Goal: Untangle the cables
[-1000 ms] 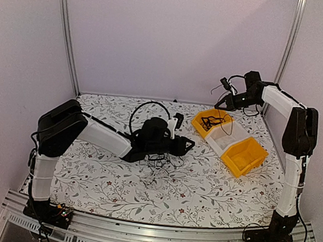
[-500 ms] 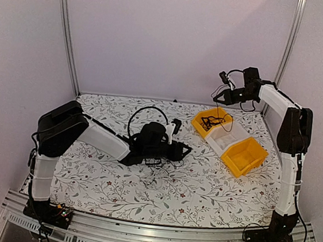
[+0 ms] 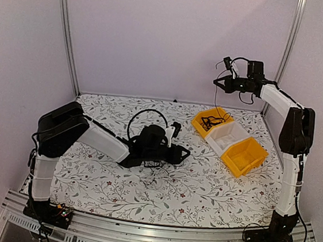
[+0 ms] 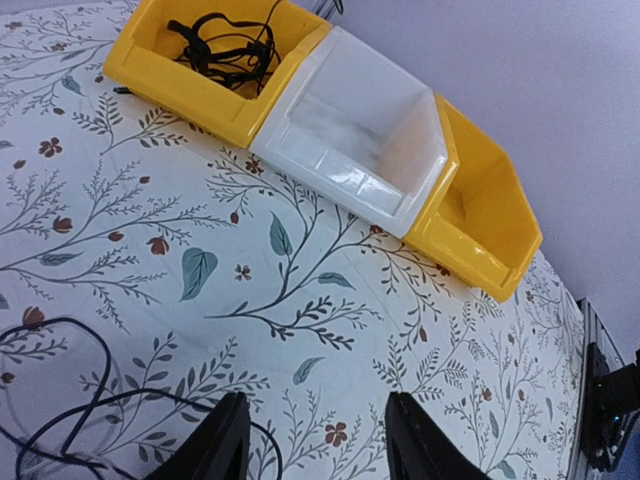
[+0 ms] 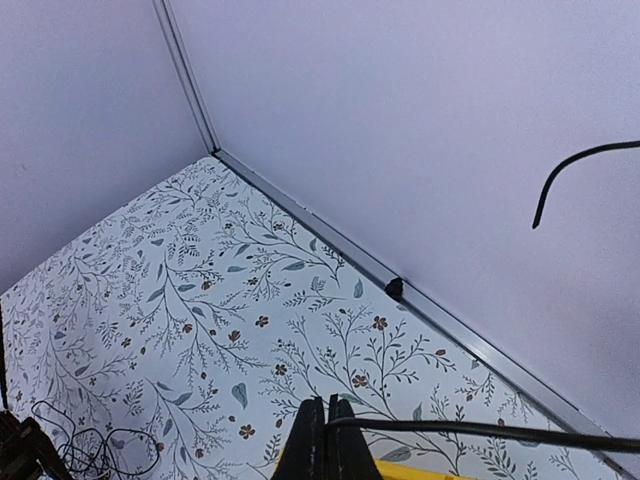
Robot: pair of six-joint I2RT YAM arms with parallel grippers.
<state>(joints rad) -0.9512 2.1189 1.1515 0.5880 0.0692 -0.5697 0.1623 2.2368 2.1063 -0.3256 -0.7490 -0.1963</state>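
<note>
Thin black cables lie in a loose tangle on the flowered table, partly hidden under my left gripper. In the left wrist view that gripper stands open over the cloth with nothing between its fingers, and a cable loop runs by its left finger. My right gripper is raised high at the back right. It is shut on one black cable, which hangs down into the far yellow bin. More black cables sit bunched in that bin.
A white bin and a second yellow bin stand in a row beside the first, at the back right. A thick black hose arches over the left arm. Metal frame posts and walls close in the back and sides.
My right gripper has risen with the black cable, drawing it up out of the yellow bin. The left gripper has shifted slightly and stays open.
</note>
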